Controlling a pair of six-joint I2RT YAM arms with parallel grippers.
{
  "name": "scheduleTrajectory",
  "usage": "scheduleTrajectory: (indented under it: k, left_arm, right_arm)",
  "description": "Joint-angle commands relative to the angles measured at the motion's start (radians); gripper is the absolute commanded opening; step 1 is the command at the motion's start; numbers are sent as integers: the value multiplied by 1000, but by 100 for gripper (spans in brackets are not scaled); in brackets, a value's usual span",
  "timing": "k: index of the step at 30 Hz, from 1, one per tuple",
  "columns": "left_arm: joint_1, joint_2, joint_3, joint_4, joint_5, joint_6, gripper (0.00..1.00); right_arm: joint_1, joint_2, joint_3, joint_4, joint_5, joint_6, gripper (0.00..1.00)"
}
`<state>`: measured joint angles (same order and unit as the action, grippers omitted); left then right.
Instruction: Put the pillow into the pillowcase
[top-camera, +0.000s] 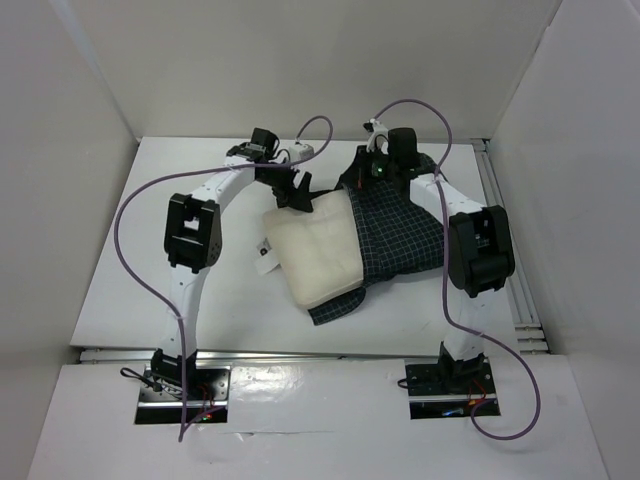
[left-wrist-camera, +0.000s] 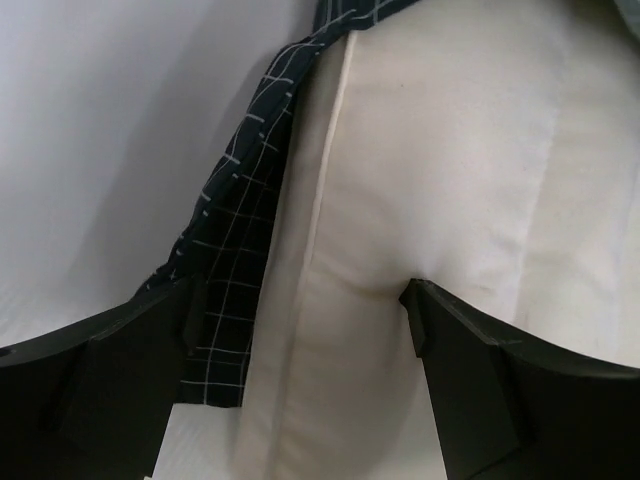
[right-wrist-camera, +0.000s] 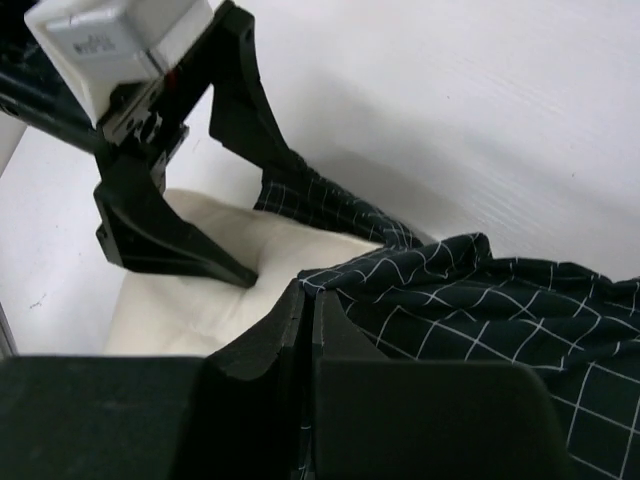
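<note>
**Setting.** You see the pillow (top-camera: 310, 250) lying on the white table (top-camera: 230, 320). The pillowcase (top-camera: 400, 232) covers its right side, and some of the cloth shows from under its near corner. 3 white walls (top-camera: 60, 150) stand round the table, well apart from the pillow. 2 purple cables (top-camera: 120, 240) loop over the arms, and neither touches the pillow.

**Writing.** A small white tag (top-camera: 265, 250) sits at the pillow's left edge, but its dark marks are too small to read. In the right wrist view, the white block (right-wrist-camera: 115, 45) on the left gripper carries grey lettering that is too blurred to read.

**Arms.** The left arm (top-camera: 190, 235) bends over from the pillow's left, and the left gripper (top-camera: 295, 192) points down at the pillow's far edge. Its jaws stand apart, straddling the pillow's seam and a strip of pillowcase. 1 finger (right-wrist-camera: 180, 250) presses into the pillow. The right arm (top-camera: 478, 250) stands to the pillow's right. The right gripper (right-wrist-camera: 308, 300) has its jaws together, pinching the pillowcase hem just beside the pillow.
</note>
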<state>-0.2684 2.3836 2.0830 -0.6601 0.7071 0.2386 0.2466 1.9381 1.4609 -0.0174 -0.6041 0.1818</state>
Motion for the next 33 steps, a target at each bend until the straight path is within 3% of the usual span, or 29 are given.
scheduleTrajectory:
  k: [1, 3, 4, 5, 6, 7, 10, 13, 20, 25, 29, 33]
  left_arm:
    - [-28, 6, 14, -56, 91, 94, 100]
    - [-40, 31, 38, -94, 91, 107, 91]
    - [-54, 40, 48, -95, 91, 107, 77]
    - [-54, 51, 48, -108, 118, 107, 58]
    - [-66, 51, 31, -108, 118, 107, 17]
    - [-75, 51, 14, -64, 130, 79, 0]
    - [-75, 8, -61, 6, 190, -7, 0]
    - [-75, -78, -100, 125, 125, -174, 0]
    - [-75, -219, 37, 231, 74, -389, 0]
    - [-84, -244, 91, 272, 86, -438, 0]
    - [-130, -244, 115, 289, 5, -487, 0]
    - [-149, -244, 146, 413, 32, -602, 0]
  right_arm:
    - [11, 7, 65, -1, -31, -5, 0]
    - [11, 16, 65, -1, -31, -5, 0]
    - [11, 16, 65, -1, -20, 7, 0]
    - [11, 16, 65, -1, -20, 7, 0]
    - [11, 16, 65, -1, -20, 7, 0]
    - [11, 16, 65, -1, -8, 7, 0]
    - [20, 16, 56, -1, -8, 16, 0]
    - [32, 25, 78, -30, -8, 7, 0]
    - [115, 58, 182, -99, -106, -25, 0]
    - [148, 49, 213, -92, -143, 4, 0]
    - [160, 64, 265, 2, -350, 91, 0]
    - [200, 134, 380, 32, -544, 171, 0]
